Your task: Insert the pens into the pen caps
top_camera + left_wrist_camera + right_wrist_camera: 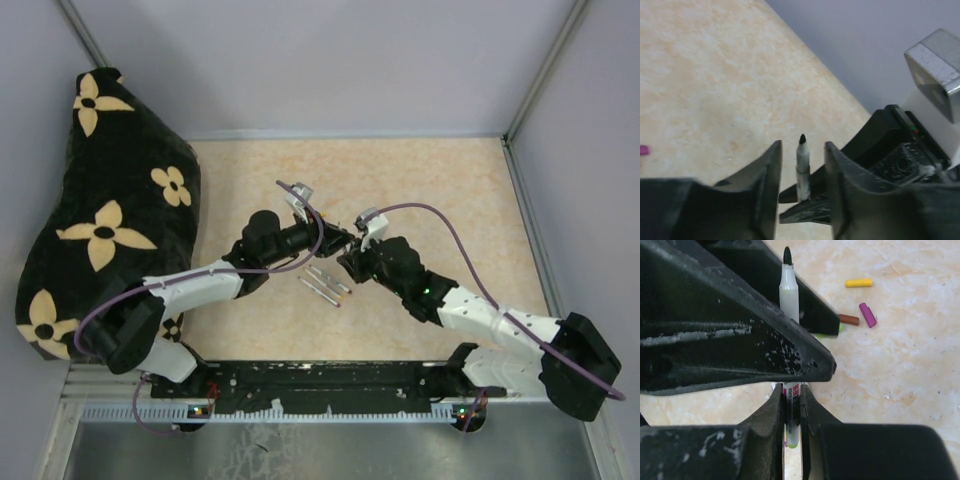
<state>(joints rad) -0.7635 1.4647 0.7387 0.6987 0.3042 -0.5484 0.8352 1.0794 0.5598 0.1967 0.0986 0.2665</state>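
White pen (789, 295) with black tip; yellow (859, 283), brown (849, 319), magenta caps (868, 315); beige mottled table (440, 190)

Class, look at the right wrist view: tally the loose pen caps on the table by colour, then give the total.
Yellow cap: 1
Dark red cap: 1
Magenta cap: 1
Green cap, mostly hidden behind a tool finger: 1
Total: 4

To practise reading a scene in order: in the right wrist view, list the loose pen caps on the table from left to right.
Dark red cap → yellow cap → magenta cap. A green cap pokes out from under the other arm's claw further left, but it is mostly hidden, so I leave it out.
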